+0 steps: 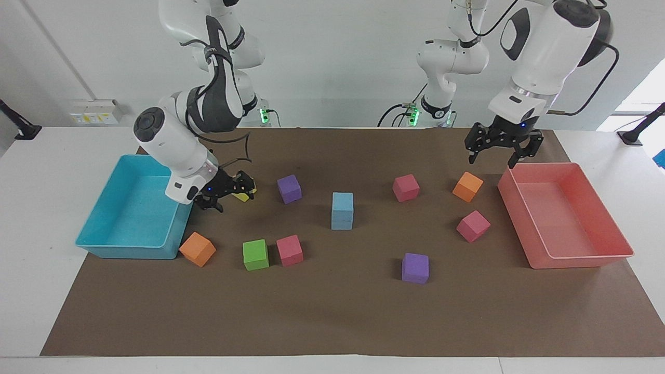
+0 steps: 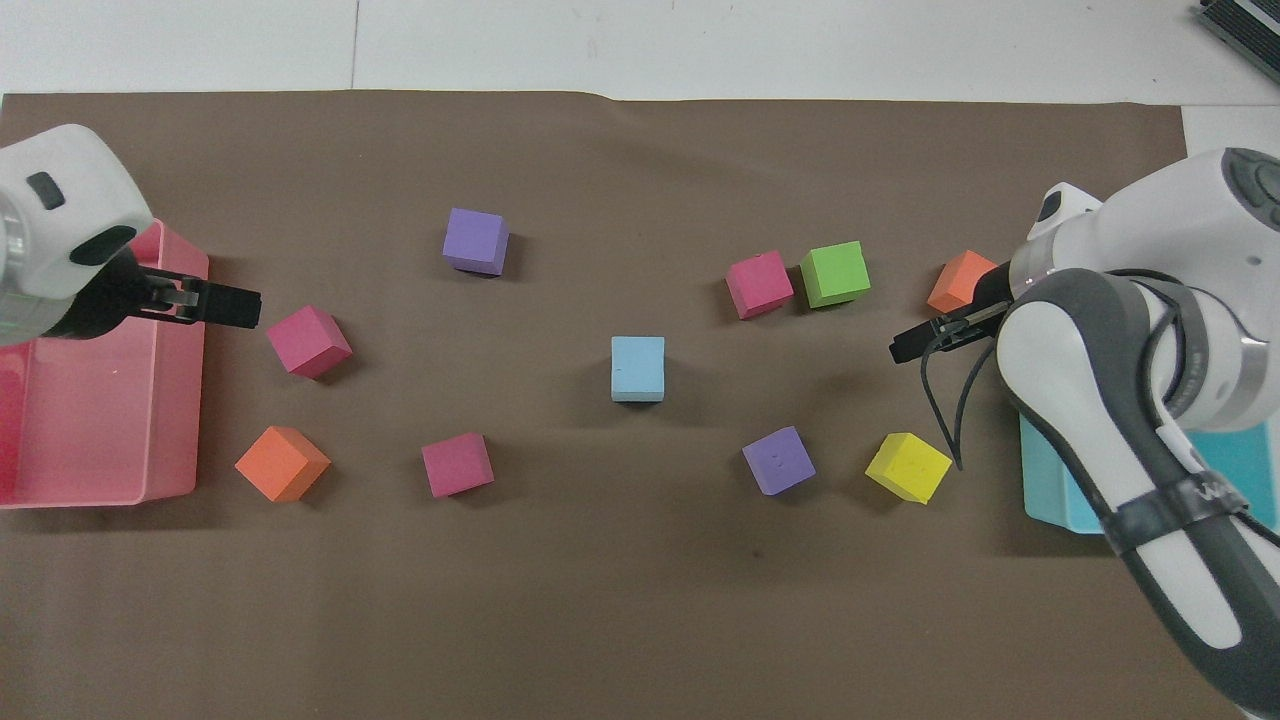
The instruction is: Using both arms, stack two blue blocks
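Black two-finger left gripper [image 1: 501,149], fingers spread and empty, raised over the brown mat [image 1: 332,311] at the robot-side corner of the pink tray [image 1: 597,257], toward the left arm's end of the table. In the overhead view its tips [image 2: 215,305] show at that tray's inner edge [image 2: 195,400].

Black right gripper [image 1: 226,188], fingers parted and holding nothing, raised over the mat beside the turquoise tray [image 1: 98,249], with the yellow cube [image 1: 242,196] just beside its tips. Overhead, the tips [image 2: 915,345] lie between the yellow cube [image 2: 908,467] and an orange cube [image 2: 960,280].

Blue blocks [image 1: 342,210]: two sky-blue cubes, one set squarely on the other, standing upright near the middle of the mat, well apart from both grippers. From overhead only the top cube's face [image 2: 638,367] and a strip of one side show.

Loose cubes around the stack:
- purple [image 1: 289,188], nearer the robots, toward the right arm's end;
- green [image 1: 255,254] and pink [image 1: 289,250], side by side, farther from the robots;
- orange [image 1: 197,249], beside the turquoise tray's corner;
- pink [image 1: 406,187], orange [image 1: 467,186] and pink [image 1: 473,226], toward the left arm's end;
- purple [image 1: 415,268], farthest from the robots.
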Controlling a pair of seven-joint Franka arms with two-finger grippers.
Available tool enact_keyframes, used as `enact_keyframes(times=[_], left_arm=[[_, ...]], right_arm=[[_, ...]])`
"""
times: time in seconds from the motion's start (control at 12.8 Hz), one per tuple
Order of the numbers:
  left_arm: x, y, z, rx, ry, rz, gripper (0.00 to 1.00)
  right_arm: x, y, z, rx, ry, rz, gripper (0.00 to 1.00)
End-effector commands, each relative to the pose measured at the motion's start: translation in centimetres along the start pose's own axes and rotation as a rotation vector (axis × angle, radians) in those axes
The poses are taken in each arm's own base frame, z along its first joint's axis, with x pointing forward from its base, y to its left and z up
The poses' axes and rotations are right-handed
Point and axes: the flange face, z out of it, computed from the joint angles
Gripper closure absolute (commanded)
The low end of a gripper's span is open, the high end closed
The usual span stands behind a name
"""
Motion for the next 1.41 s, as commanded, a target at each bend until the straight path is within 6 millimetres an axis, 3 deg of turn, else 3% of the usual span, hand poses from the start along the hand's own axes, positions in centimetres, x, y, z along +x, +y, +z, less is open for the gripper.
enact_keyframes(times=[0.0,0.24,0.39,0.78,1.02,1.1,1.33], left_arm=[[0.4,-2.5,-3.5,-0.009,-0.015,0.010,0.00],[0.2,-4.5,-5.0,-0.022,-0.041,-0.028,0.00],[0.5,-5.6,-4.7,-0.020,-0.047,-0.048,0.00],[-0.7,-5.4,-5.2,-0.023,-0.070,-0.060,0.00],[-1.2,-5.2,-5.0,-0.028,-0.102,-0.058,0.00],[-1.5,-5.1,-5.1,-0.030,-0.115,-0.056,0.00],[-1.5,-4.9,-5.1,-0.031,-0.120,-0.056,0.00]], right_arm=[[-1.2,0.7,-3.4,-0.079,-0.028,-0.019,0.00],[-3.1,0.6,-7.1,-0.166,-0.017,0.131,0.00],[-4.1,0.1,-8.8,-0.168,-0.009,0.198,0.00],[-8.6,3.5,-13.8,-0.171,0.018,0.307,0.00],[-11.1,5.9,-15.6,-0.161,0.023,0.362,0.00],[-11.5,6.0,-15.7,-0.158,0.015,0.368,0.00],[-11.9,5.2,-18.7,-0.167,0.048,0.372,0.00]])
